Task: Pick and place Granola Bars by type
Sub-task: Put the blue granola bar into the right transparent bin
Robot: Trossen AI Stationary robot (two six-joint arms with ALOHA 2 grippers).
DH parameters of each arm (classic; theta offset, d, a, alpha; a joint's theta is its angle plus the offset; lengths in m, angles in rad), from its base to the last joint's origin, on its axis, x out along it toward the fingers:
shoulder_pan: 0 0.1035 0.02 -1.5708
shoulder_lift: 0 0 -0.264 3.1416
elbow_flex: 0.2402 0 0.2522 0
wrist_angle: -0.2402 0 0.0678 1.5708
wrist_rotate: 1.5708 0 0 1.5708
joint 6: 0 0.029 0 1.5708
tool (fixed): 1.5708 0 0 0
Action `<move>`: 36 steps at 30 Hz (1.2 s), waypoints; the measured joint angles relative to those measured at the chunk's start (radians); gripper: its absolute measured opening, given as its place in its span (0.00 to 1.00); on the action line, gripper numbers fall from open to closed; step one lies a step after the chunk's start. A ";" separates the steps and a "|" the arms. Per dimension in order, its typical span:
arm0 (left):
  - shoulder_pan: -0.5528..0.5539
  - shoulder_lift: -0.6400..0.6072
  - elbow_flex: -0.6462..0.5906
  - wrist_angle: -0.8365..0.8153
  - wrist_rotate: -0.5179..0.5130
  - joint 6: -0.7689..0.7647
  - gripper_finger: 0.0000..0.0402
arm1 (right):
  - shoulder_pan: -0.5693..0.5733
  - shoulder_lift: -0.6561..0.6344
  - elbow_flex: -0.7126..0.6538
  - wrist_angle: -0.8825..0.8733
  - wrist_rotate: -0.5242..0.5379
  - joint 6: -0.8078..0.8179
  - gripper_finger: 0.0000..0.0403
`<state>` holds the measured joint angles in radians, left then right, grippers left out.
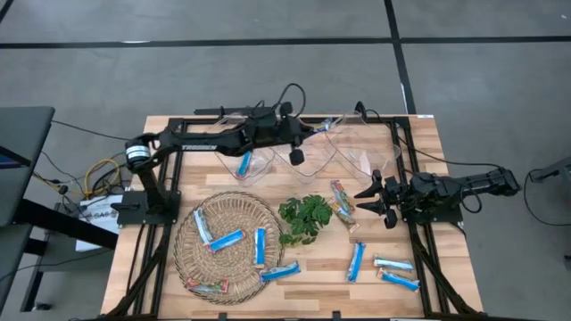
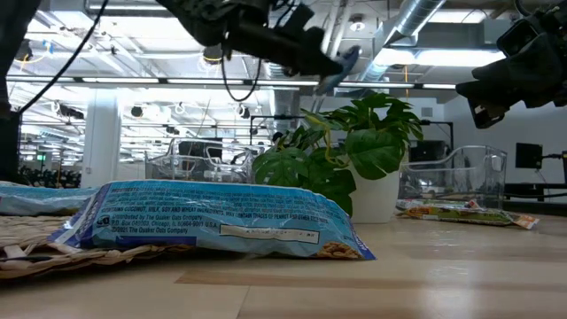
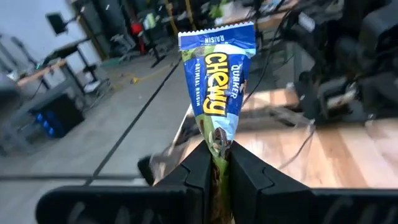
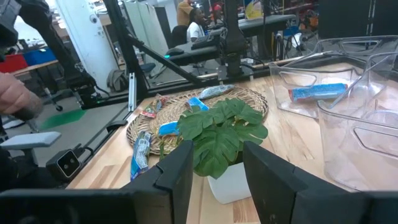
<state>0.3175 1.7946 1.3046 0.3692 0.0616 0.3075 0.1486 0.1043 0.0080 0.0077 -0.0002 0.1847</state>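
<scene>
- The wooden bench [image 1: 419, 160] carries clear bins [image 1: 357, 156] at its far edge, a wicker tray [image 1: 192, 259] of bars and a potted plant [image 1: 305, 218].
- The left claw [image 3: 221, 163] pinches a blue bar [image 3: 219, 93] above the bins; releasing it into the matching bin seems next.
- The right claw [image 4: 214, 165] waits, spread, behind the plant.
- Loose bars [image 1: 393, 265] lie near the front edge.

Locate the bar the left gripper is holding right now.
The blue bar is pinched in the shut left gripper, raised over the clear bins at the table's far edge in the high view, beyond the plant.
</scene>
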 joint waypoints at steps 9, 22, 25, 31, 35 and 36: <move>-0.021 0.131 0.157 -0.047 0.073 0.127 0.08 | 0.000 0.000 0.000 0.000 0.000 0.000 0.33; -0.048 0.291 0.361 -0.178 0.075 0.306 0.08 | 0.000 0.000 0.000 0.000 0.000 0.000 0.33; -0.049 0.312 0.397 -0.215 0.075 0.329 0.08 | 0.000 0.000 0.000 0.000 0.000 0.000 0.33; -0.049 0.322 0.410 -0.233 0.062 0.358 0.08 | 0.000 0.000 0.000 0.000 0.000 0.000 0.33; -0.049 0.322 0.410 -0.248 0.056 0.374 0.08 | 0.000 0.000 0.000 0.000 0.000 0.000 0.33; -0.048 0.322 0.410 -0.241 0.056 0.383 0.08 | 0.000 0.000 0.000 0.000 0.000 0.000 0.33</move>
<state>0.2691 2.1166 1.7142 0.1280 0.1181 0.6901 0.1487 0.1042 0.0081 0.0076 -0.0002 0.1848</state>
